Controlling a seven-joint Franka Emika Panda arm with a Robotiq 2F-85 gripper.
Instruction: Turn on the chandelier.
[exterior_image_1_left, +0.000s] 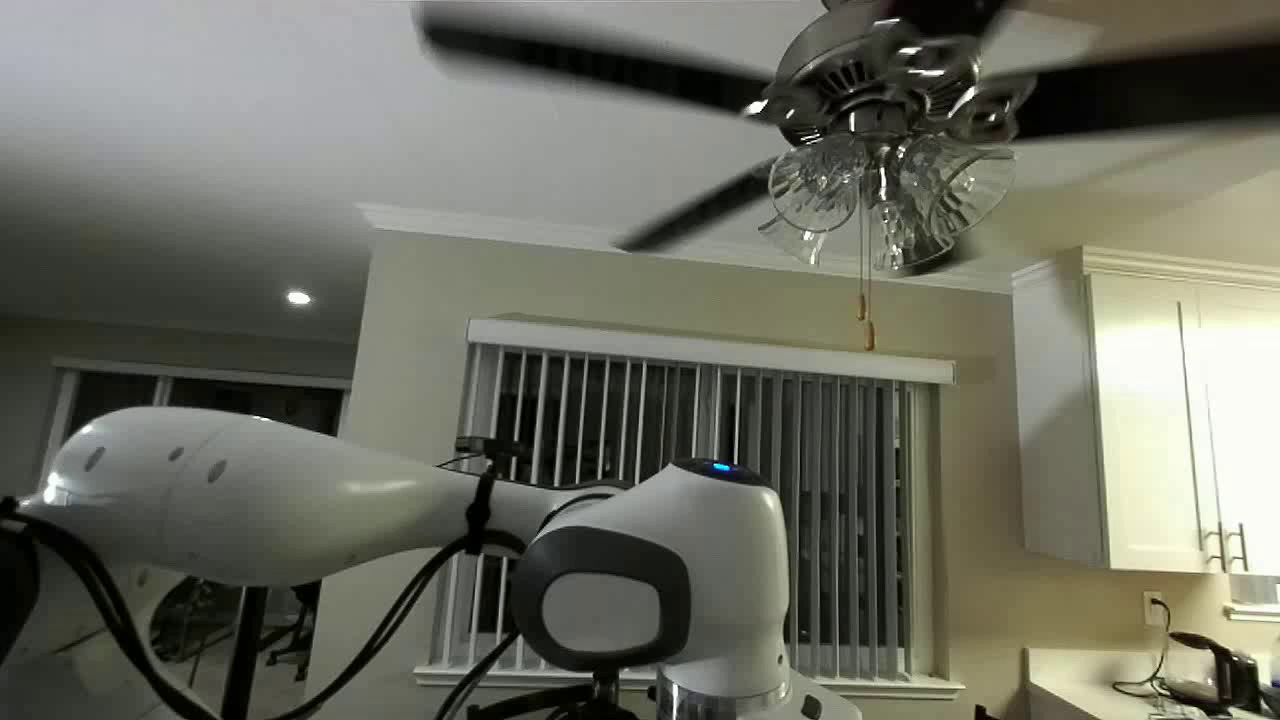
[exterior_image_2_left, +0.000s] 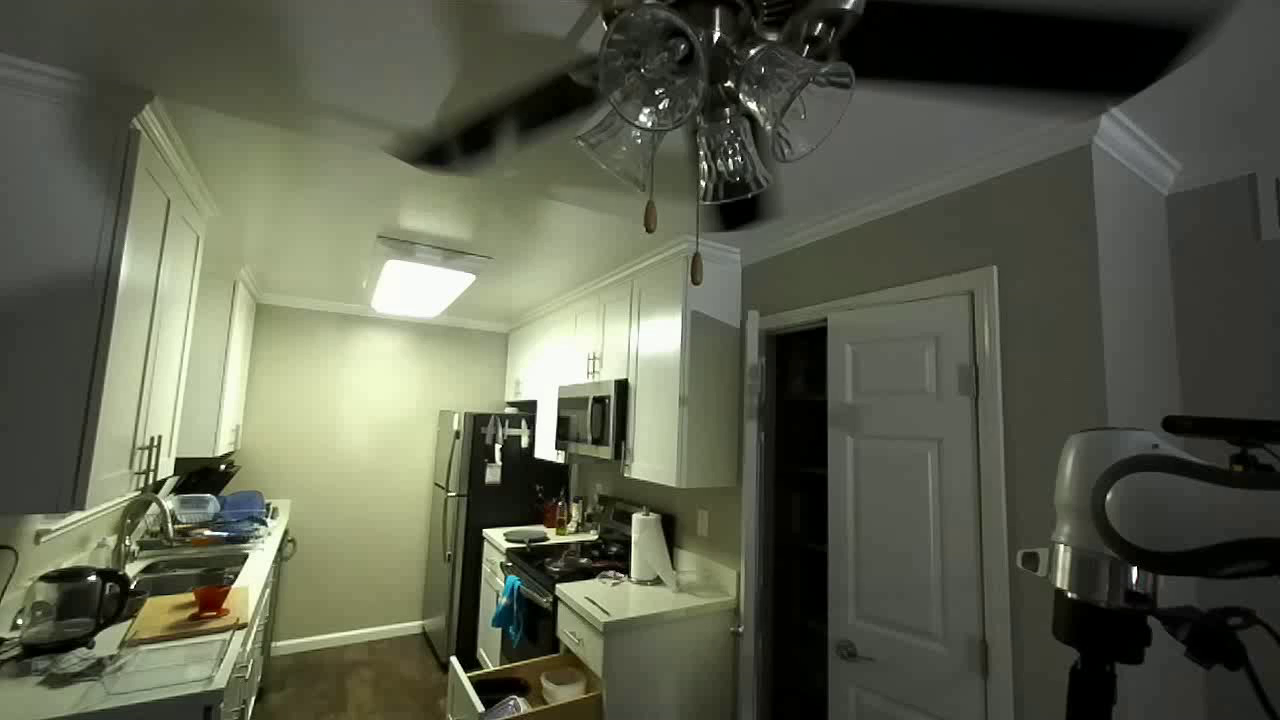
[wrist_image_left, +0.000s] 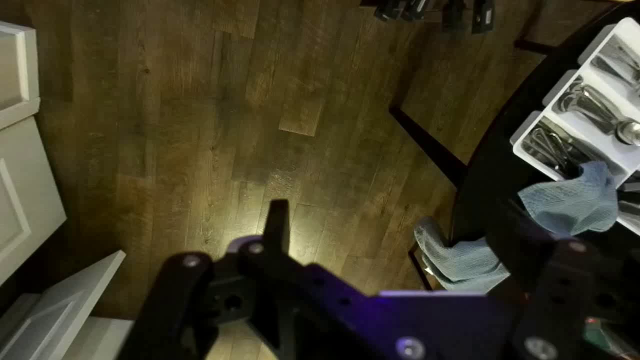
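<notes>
Ceiling-fan chandelier (exterior_image_1_left: 880, 125), glass bell shades (exterior_image_2_left: 652, 80) unlit. Two pull-chain knobs (exterior_image_2_left: 697, 268), dangling low, presumably for easy reach from below. Tool (wrist_image_left: 395, 207): downturned, spread wide, holding nothing visible.

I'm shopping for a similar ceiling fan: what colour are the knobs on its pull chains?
Both knobs are brown, showing best in an exterior view.

White forearm (exterior_image_1_left: 270, 500) nearly level, wrist (exterior_image_1_left: 735, 570) bent downward, tool (wrist_image_left: 395, 210) pointing down, spread wide

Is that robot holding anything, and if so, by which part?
Nothing is held: in the wrist view the tool stands open, its fingers wide apart.
</notes>
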